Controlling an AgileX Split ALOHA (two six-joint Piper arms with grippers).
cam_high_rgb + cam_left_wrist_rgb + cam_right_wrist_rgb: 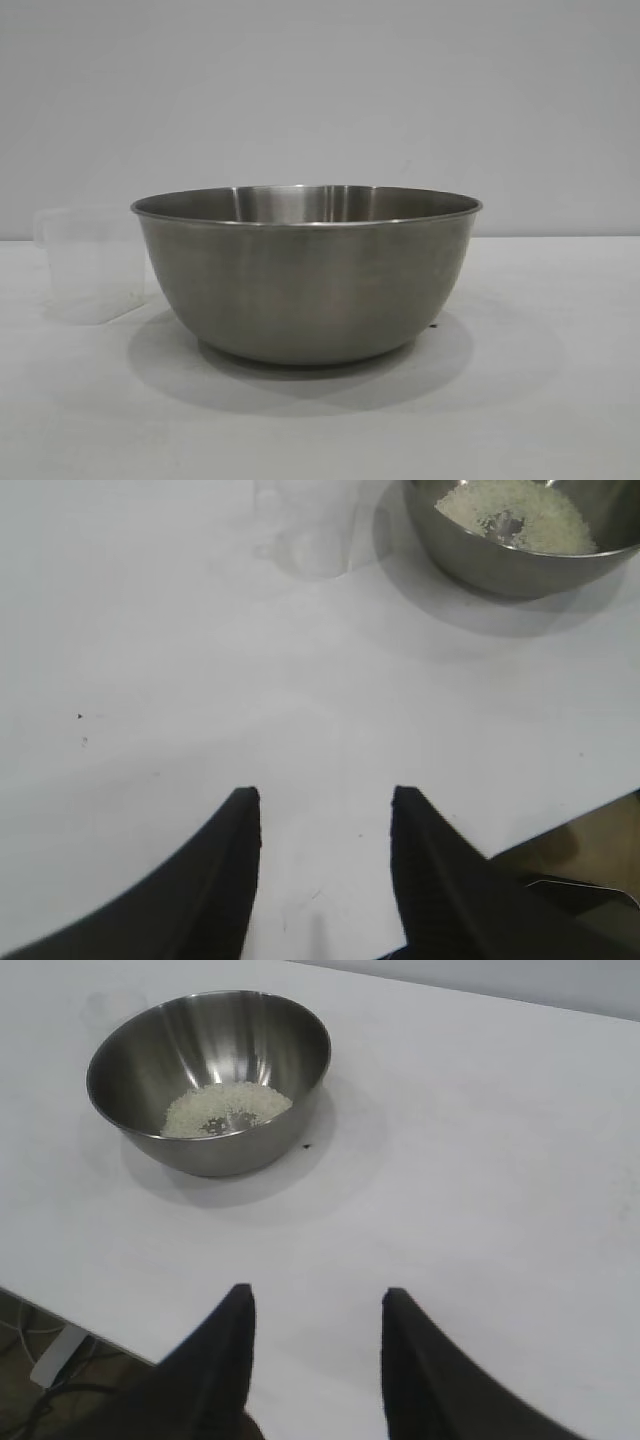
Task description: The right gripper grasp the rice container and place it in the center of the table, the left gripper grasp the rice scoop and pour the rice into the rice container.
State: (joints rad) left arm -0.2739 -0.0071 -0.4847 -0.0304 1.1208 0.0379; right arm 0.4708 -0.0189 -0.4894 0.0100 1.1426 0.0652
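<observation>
The rice container (310, 280), a wide steel bowl, stands upright on the white table (540, 400), centre of the exterior view. The rice (225, 1108) lies in its bottom, also seen in the left wrist view (520, 515). The rice scoop (85, 262), a clear plastic cup, stands upright just left of and behind the bowl; it shows faintly in the left wrist view (305, 530). My left gripper (325, 798) is open and empty above bare cloth, well back from scoop and bowl (520, 550). My right gripper (315, 1296) is open and empty, well back from the bowl (215, 1080).
The table's edge shows in both wrist views, with floor and cables beyond it (50, 1370). A plain grey wall (320, 90) stands behind the table. Neither arm shows in the exterior view.
</observation>
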